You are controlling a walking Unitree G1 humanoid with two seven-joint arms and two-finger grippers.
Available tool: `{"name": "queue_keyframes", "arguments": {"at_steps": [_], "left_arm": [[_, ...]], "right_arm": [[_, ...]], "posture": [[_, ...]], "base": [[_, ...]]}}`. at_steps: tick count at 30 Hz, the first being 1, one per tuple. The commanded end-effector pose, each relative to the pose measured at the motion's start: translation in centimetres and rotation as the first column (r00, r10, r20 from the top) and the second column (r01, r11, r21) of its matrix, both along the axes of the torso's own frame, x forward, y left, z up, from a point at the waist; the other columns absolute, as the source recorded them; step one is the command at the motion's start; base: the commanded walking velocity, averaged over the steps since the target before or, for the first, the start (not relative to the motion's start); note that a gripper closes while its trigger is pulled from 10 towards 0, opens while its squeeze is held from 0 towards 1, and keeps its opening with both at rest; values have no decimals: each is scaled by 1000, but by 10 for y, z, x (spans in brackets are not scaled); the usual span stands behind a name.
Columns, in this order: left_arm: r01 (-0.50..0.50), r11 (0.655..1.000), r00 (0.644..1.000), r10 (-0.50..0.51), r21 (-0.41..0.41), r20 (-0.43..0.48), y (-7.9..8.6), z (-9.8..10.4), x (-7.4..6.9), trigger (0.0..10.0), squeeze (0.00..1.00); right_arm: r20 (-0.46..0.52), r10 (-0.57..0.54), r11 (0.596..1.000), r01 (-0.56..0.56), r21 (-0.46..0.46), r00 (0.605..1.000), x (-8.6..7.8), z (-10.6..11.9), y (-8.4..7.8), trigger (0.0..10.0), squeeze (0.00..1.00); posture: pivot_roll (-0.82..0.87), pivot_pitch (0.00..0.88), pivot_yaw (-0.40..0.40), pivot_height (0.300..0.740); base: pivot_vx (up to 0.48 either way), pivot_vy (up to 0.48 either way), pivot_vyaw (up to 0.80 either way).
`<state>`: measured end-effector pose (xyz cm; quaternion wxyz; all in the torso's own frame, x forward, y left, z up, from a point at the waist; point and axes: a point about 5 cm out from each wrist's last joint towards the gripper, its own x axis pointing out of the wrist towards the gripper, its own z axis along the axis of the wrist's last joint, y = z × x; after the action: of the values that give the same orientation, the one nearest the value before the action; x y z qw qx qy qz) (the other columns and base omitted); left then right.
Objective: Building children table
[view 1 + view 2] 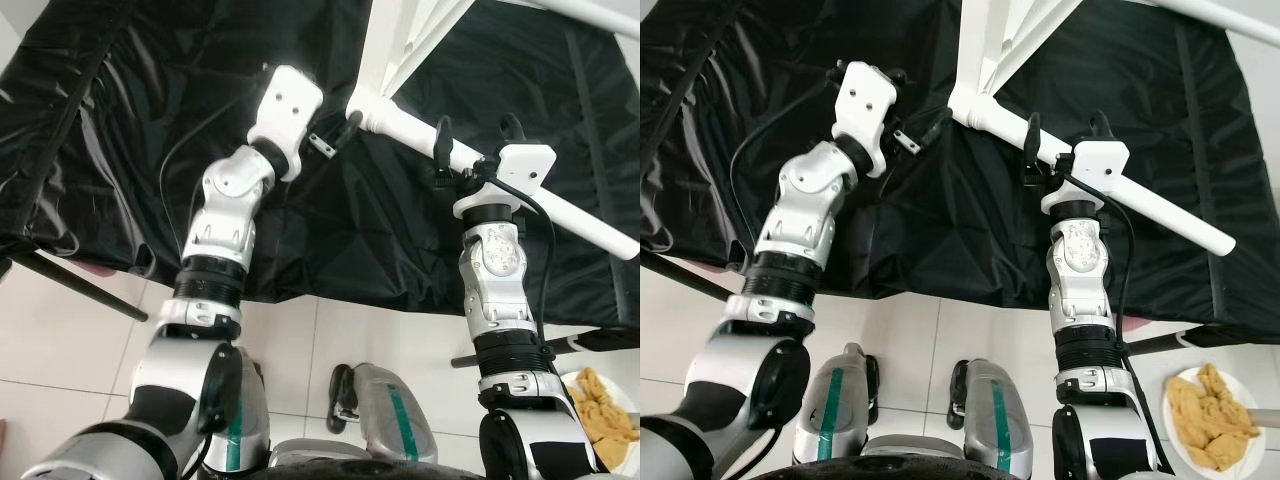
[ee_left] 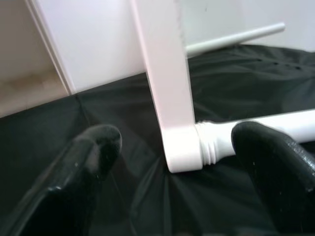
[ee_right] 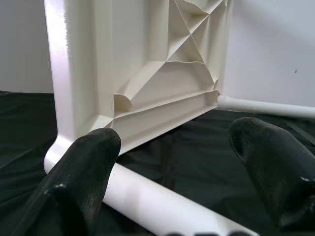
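The white plastic tabletop (image 1: 400, 35) stands on edge on a black cloth (image 1: 150, 120). One white leg (image 1: 560, 205) is joined at its lower corner (image 2: 179, 150) and runs out along the cloth to the right. My right gripper (image 1: 476, 135) is open and held over this leg a short way from the corner, with its fingers (image 3: 93, 162) reaching across above it. My left gripper (image 2: 177, 140) is open just left of the corner and points at the joint without touching it. Its white wrist housing (image 1: 286, 104) hides most of its fingers in the eye views.
A second white leg (image 3: 268, 105) sticks out at the tabletop's far side. The cloth's front edge (image 1: 330, 295) hangs over a white tile floor. Black stand legs (image 1: 80, 285) slant out at the left. A plate of yellow pieces (image 1: 1212, 420) lies on the floor at the right.
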<state>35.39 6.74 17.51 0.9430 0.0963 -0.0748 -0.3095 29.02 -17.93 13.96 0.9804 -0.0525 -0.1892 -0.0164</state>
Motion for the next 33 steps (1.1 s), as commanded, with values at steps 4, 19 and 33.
{"name": "queue_keyframes", "arguments": {"at_steps": [4,19,33], "left_arm": [[-89,996,994,88,-18,-63,6,6,18,10000,0],[-205,966,978,197,-156,-67,26,-9,-2,10000,0],[-441,881,896,420,-170,-144,65,-44,-34,10000,0]], "right_arm": [[6,-2,1000,2,4,1000,-9,1,-1,10000,0],[-70,66,997,-63,37,995,-2,-10,8,10000,0],[-106,110,994,-109,17,988,8,-12,25,10000,0]], "posture": [[-17,62,23,740],[31,27,-23,740],[102,38,-50,740]], "base": [[0,0,0],[0,0,0],[0,0,0]]}}
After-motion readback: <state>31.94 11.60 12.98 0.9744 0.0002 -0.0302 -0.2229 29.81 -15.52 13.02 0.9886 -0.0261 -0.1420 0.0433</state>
